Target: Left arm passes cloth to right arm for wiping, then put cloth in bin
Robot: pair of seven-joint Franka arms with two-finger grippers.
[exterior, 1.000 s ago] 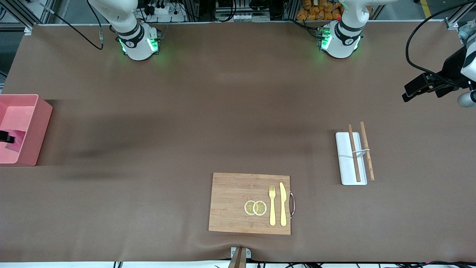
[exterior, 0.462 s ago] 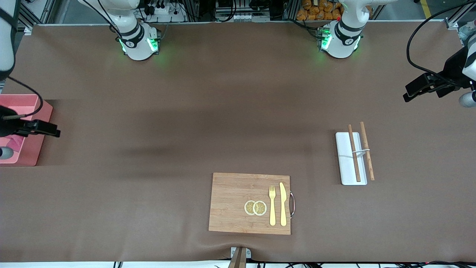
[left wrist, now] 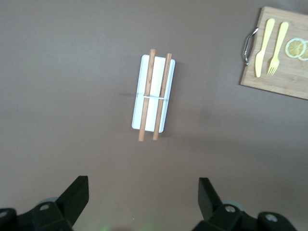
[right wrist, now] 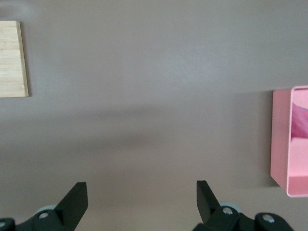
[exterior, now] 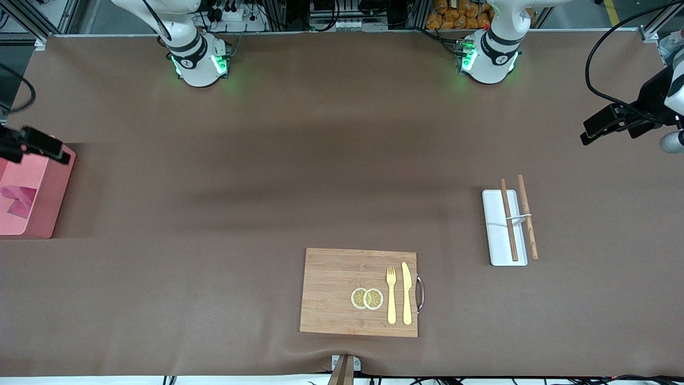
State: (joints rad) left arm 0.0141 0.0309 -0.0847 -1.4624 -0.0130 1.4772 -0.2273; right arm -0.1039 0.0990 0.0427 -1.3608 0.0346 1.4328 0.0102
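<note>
The cloth (exterior: 18,198) lies crumpled inside the bin (exterior: 45,214) at the right arm's end of the table, a magenta fold resting against the pale pink floor, with one creased flap raised; the right wrist view shows a darker pink strip of it (right wrist: 301,120) past the bin wall (right wrist: 279,139). By the look of things the task is as good as done, so little is left to go wrong. The main risk is the right gripper (exterior: 45,148), which hangs high over bare table beside the bin with its fingers spread and nothing between them: a low sweep from there could clip the wall and shove or tip the light box. The cloth itself sits well below the rim and seems unlikely to spill unless the bin is knocked. The left gripper (exterior: 601,128) waits released and empty over bare table at the left arm's end, near the tray (exterior: 494,235) with chopsticks (exterior: 526,214); a careless return could brush those. The board (exterior: 331,291) looks safely out of either path.
</note>
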